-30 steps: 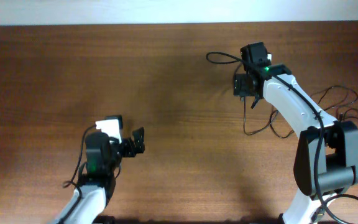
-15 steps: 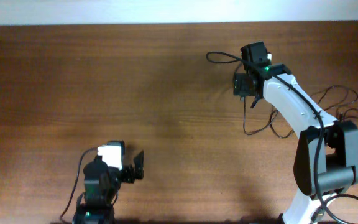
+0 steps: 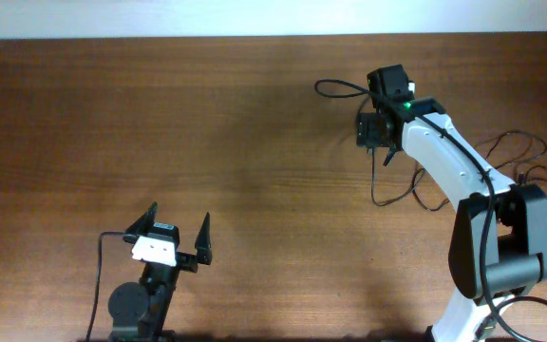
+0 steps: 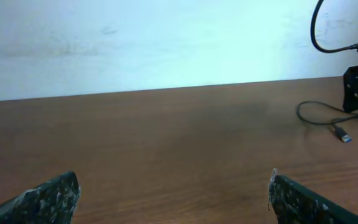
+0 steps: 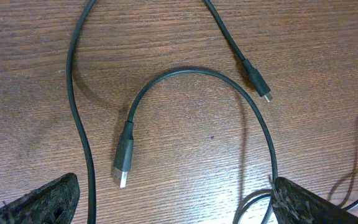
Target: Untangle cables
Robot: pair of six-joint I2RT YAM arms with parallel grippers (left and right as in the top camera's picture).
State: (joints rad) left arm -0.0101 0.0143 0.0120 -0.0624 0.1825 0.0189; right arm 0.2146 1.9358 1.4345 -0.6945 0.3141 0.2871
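Note:
The cables are thin black cords lying loose on the right side of the table [image 3: 254, 123], looping from under my right arm [image 3: 380, 195] out to the right edge [image 3: 513, 144]. In the right wrist view a curved cable [image 5: 229, 87] ends in a USB plug [image 5: 122, 163]. A second strand [image 5: 73, 106] runs down the left, and a small plug [image 5: 258, 83] lies at the top. My right gripper [image 5: 176, 202] is open just above them, holding nothing; overhead it is at the back right [image 3: 375, 135]. My left gripper [image 3: 176, 228] is open and empty, far from the cables. The left wrist view [image 4: 173, 202] shows a cable end [image 4: 342, 134] in the distance.
A thicker black cable [image 3: 335, 87] loops from the right arm's wrist. A pale wall [image 4: 166, 43] runs behind the table's far edge. The right arm's base [image 3: 497, 256] stands at the front right, with cable strands beside it.
My left arm has drawn back toward the front edge, and its open gripper now faces the far wall. The right arm and the cables have not moved.

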